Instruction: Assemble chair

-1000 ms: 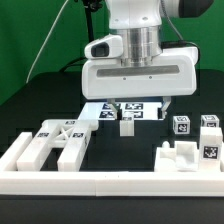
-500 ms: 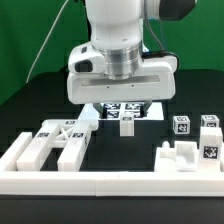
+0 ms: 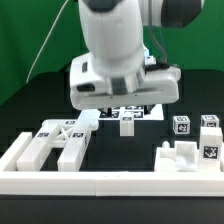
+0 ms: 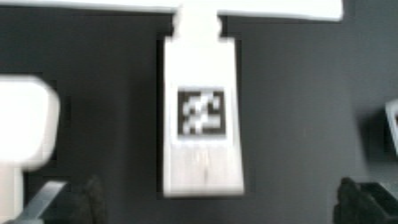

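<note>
Wrist view: the gripper [image 4: 210, 200] hangs over a tagged chair leg [image 4: 201, 115], its fingers [image 4: 54, 200] spread wide on either side and clear of it. The leg lies flat, one end against the marker board [image 3: 150, 110]. The cross-braced piece [image 3: 60, 140] lies right beside that board.

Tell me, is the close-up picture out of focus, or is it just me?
Wrist view: yes, soft all over; the tag on the long white part is smeared. Exterior view: the robot arm looks blurred, while the cross-braced piece is fairly crisp.
</note>
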You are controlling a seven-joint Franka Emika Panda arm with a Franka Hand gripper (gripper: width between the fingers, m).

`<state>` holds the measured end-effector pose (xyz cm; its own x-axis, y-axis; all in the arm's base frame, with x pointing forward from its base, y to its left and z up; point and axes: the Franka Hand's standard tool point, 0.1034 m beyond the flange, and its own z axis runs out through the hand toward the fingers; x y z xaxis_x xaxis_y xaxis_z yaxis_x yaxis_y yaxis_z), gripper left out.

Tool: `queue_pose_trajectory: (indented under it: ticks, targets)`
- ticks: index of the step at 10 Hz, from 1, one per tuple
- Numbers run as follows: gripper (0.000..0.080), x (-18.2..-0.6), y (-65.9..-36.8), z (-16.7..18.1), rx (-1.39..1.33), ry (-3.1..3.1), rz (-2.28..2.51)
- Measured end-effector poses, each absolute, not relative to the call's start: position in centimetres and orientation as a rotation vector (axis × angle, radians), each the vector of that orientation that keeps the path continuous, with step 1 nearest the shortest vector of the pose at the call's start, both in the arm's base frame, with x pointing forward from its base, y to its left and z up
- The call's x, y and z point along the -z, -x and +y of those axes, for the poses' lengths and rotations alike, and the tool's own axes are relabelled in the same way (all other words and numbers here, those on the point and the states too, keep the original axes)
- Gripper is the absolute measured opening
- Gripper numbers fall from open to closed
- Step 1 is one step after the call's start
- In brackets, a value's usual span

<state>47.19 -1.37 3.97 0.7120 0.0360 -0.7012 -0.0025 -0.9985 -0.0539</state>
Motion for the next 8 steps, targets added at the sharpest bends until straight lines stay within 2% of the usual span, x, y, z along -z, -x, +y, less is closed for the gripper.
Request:
queue_pose_trajectory:
  ticks: [1, 5, 8]
  targets:
    - [0.0649, -3.5, -47.5, -1.4, -1.263, 2.830, -0.035]
    - [0.0649, -3.3, -47.6, -1.5, -1.271, 2.829, -0.029]
    - [0.0649, -1.4, -45.2, -1.1, -1.383, 2.805, 0.047]
